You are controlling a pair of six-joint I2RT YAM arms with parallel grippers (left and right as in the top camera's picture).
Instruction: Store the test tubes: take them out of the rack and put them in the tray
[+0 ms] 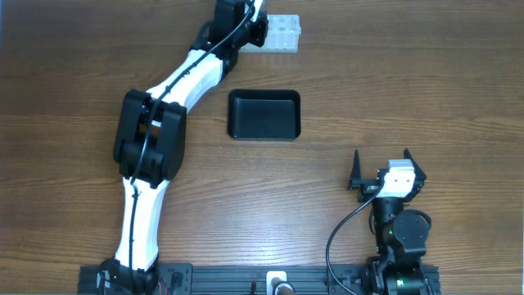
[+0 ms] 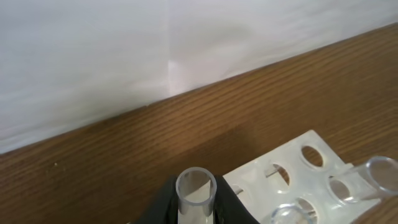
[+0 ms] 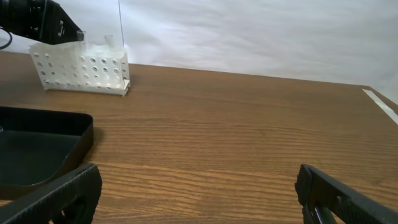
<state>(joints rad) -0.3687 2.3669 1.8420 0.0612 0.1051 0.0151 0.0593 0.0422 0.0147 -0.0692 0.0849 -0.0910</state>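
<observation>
1. Squarely between my left fingers [image 2: 163,211] stands a clear, round-mouthed test tube [image 2: 196,190]. They are closed narrowly on its sides just below the rim. Its open mouth faces my wrist, so its long axis runs straight down between the fingers, and I judge it upright.
2. Just beside it is the corner of the white perforated plastic rack [image 2: 287,155]. The tube's lower end is hidden, so I cannot tell whether it has cleared the rack.
3. Two more clear tubes are in the rack: a leaning tube [image 2: 373,177] at the far side and a nearer tube [image 2: 289,216] of which I see only the mouth.
4. The black rectangular tray [image 1: 232,115] lies near the rack on the wooden surface [image 1: 409,82], on the side towards my bases. It looks bare inside.
5. What the next move turns on, as I judge it, is that the tube stands vertical while the tray is shallow. I would have to lift along the tube's axis first, then carry it back towards myself and lay it down.
6. My left arm is at the rack and far nearer the tray's rim. My right fingers [image 3: 68,193] are spread wide and hold nothing, low by their own base and well apart from both rack and tray.
</observation>
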